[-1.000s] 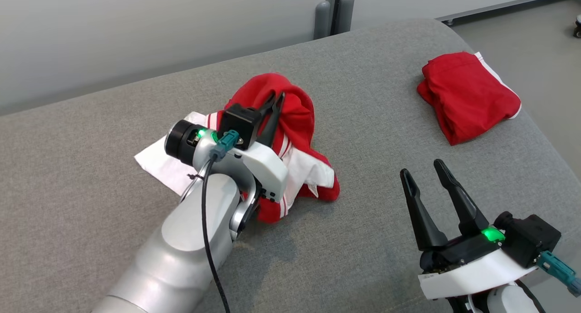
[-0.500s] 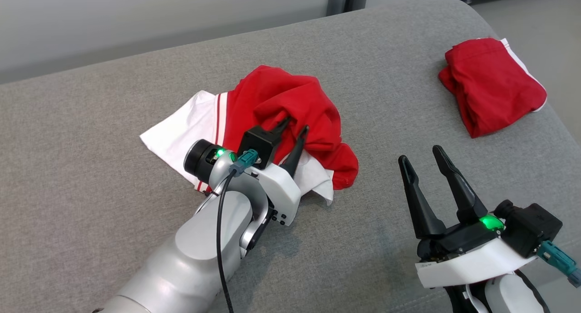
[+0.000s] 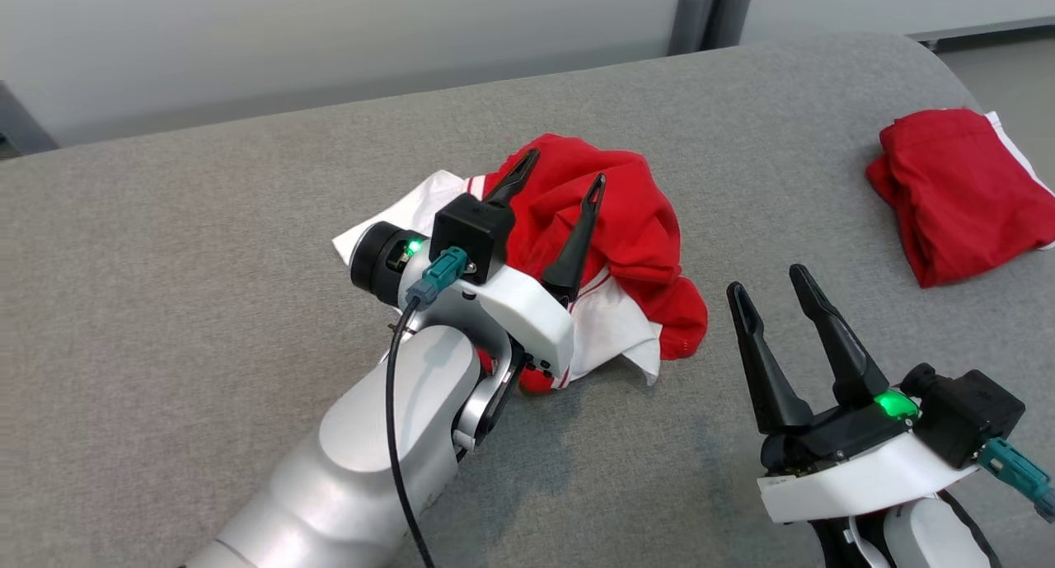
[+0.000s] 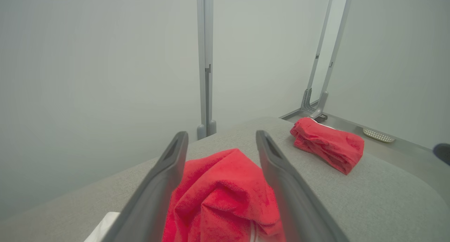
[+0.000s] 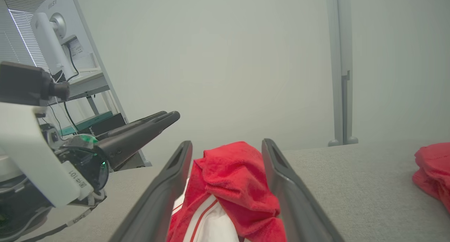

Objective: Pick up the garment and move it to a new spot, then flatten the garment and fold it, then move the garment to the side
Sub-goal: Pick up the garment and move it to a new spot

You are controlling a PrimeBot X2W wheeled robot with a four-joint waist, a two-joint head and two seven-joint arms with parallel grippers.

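Both hang released: your left end effector (image 3: 565,166) above the crumpled red-and-white cloth garment (image 3: 643,213) on the grey padded worktop (image 3: 206,263), your right end effector (image 3: 766,279) nearer. Flattening looks next: pinch edges, spread.

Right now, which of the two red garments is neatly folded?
The red garment at the far right, a compact folded bundle; the red-and-white garment by the open left gripper lies crumpled.

We are looking across a grey fabric-covered table with a rounded corner (image 3: 206,222), which is standing before pale grey wall panels (image 3: 330,40) joined by a grey metal post (image 4: 205,59). Smooth grey floor (image 3: 1014,73) is showing beyond. A white monitor (image 5: 52,31) is sitting beside slatted window blinds (image 5: 15,34).
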